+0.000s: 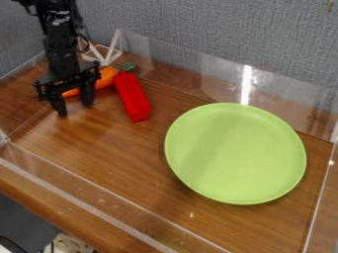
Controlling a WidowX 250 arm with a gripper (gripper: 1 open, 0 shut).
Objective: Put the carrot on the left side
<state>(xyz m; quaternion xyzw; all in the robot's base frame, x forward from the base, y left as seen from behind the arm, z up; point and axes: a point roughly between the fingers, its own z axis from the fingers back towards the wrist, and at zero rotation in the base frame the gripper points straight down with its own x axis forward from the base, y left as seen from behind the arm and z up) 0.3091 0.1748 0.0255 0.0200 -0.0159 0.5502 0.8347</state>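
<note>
Camera view: one oblique look down at a wooden table (93,168) fenced by low clear walls, with a grey backdrop behind.
Gripper: the black gripper (69,102) points straight down at about ten o'clock in the picture, its two fingers spread wide and holding nothing, tips low over the wood.
Carrot: the orange carrot (103,76) lies on the table just behind the fingers, towards one o'clock from them, its green stub aimed at the red block (130,96). It looks partly masked by the gripper body, so whether any finger touches it I cannot tell.
Red block: lies at three o'clock from the gripper, just beside the carrot's stub end, possibly touching it.
Green plate (235,152): sits well apart at four o'clock, bare.
Step in hand: judging by the wide fingers and the carrot resting on the wood at the left end of the table, this reads as letting go after placement.
Doing it well: lift straight up before travelling sideways, so neither finger drags the carrot back towards three o'clock.
Care point: the carrot is tapered and may roll; keep the fingers wide until they are above it.
Check: confirm it rests clear of the red block and stays left of the plate.
</note>
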